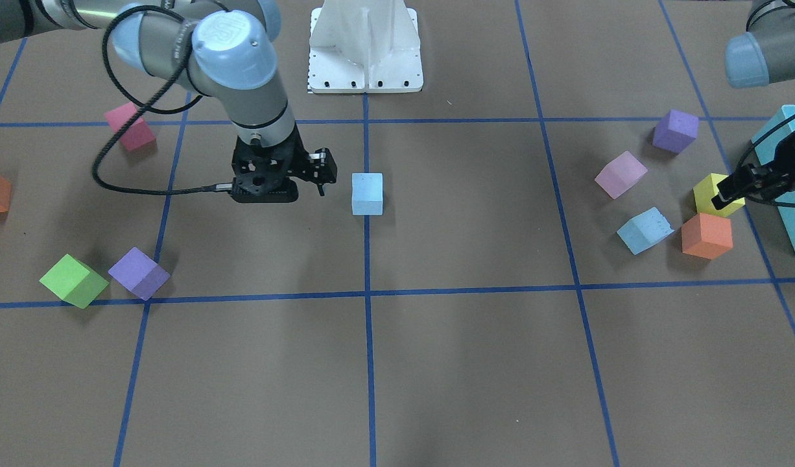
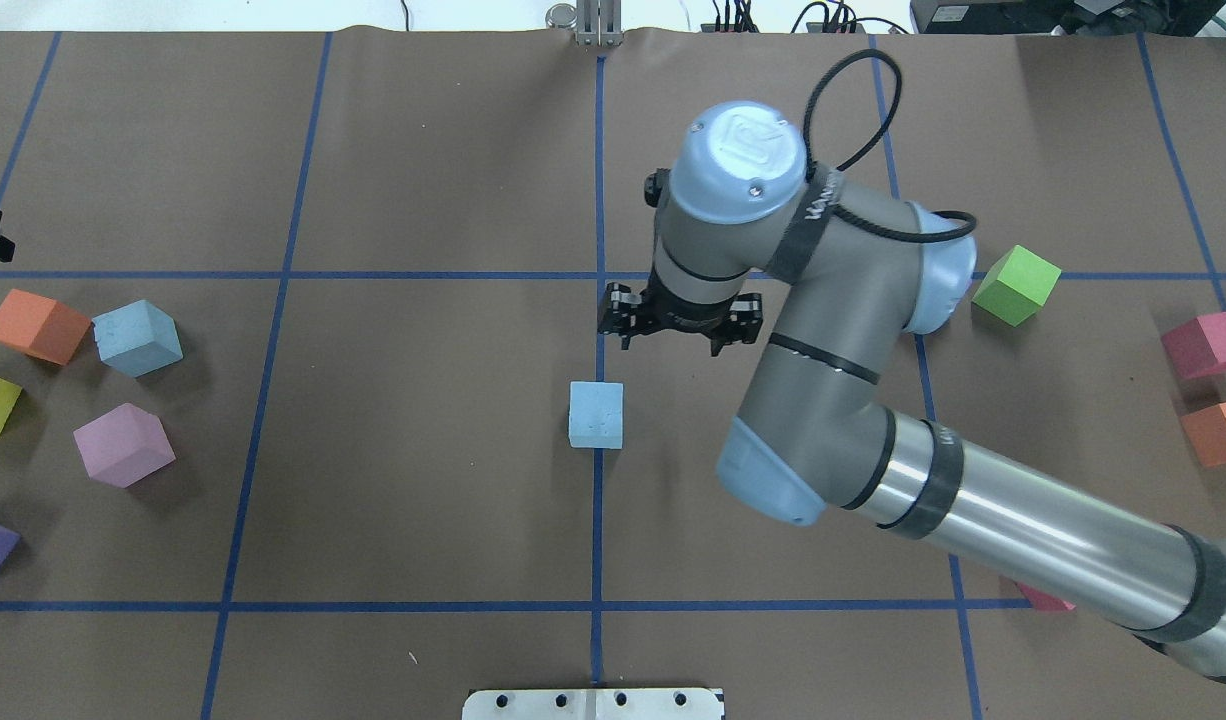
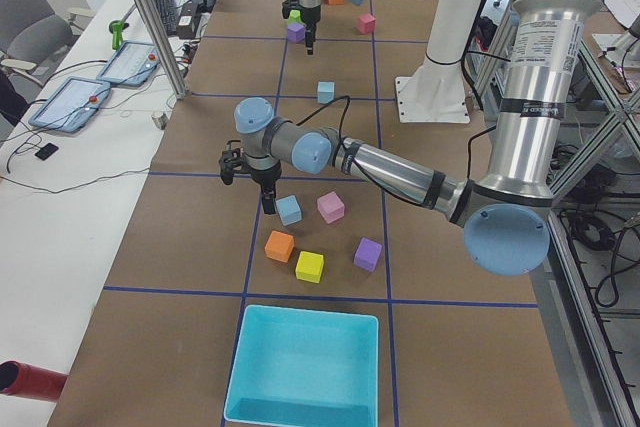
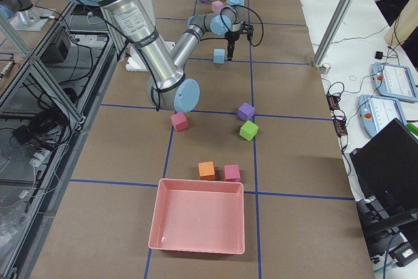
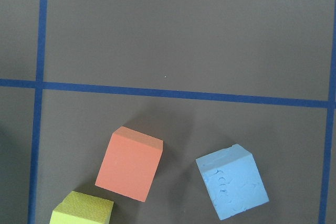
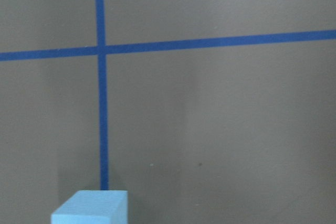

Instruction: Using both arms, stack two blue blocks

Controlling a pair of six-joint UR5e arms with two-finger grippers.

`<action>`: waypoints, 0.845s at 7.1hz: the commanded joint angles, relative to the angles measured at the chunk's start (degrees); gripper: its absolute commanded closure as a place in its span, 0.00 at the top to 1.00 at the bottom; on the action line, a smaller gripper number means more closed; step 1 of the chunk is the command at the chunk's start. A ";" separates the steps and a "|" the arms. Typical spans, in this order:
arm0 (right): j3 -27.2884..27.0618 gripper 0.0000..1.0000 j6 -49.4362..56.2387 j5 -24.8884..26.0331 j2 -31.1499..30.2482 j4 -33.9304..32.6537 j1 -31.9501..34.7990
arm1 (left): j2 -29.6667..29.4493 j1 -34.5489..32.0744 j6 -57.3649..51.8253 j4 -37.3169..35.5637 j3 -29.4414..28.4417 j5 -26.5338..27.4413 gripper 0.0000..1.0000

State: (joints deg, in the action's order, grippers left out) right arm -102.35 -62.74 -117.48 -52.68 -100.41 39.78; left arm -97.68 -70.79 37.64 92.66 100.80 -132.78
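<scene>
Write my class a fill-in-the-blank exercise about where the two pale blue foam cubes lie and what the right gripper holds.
1. One pale blue foam cube sits on a ___ tape line near the right gripper.
2. The other pale blue foam cube lies next to an ___ foam cube.
3. The right gripper holds ___.
Missing words: blue; orange; nothing.

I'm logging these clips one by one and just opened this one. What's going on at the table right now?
The right gripper hangs open close to one blue block at the table's centre and holds nothing. The left gripper is above the cluster of cubes on the robot's left. There the second blue block lies on the table beside an orange cube. That gripper is open. The two blocks are far apart and not yet stacked.
</scene>
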 commanded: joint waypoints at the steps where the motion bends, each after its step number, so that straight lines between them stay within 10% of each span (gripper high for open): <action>1: -4.86 0.99 8.92 -0.82 -2.94 -6.89 6.07 | -1.46 3.19 12.66 8.71 -5.23 1.46 0.99; 6: -8.13 0.99 18.00 -4.34 -9.02 -7.08 13.83 | -3.66 9.27 19.14 14.74 -9.83 6.30 0.99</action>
State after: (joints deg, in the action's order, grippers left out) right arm -110.32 -45.89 -121.24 -61.21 -107.47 52.85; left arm -101.25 -62.57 56.21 107.34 91.05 -127.52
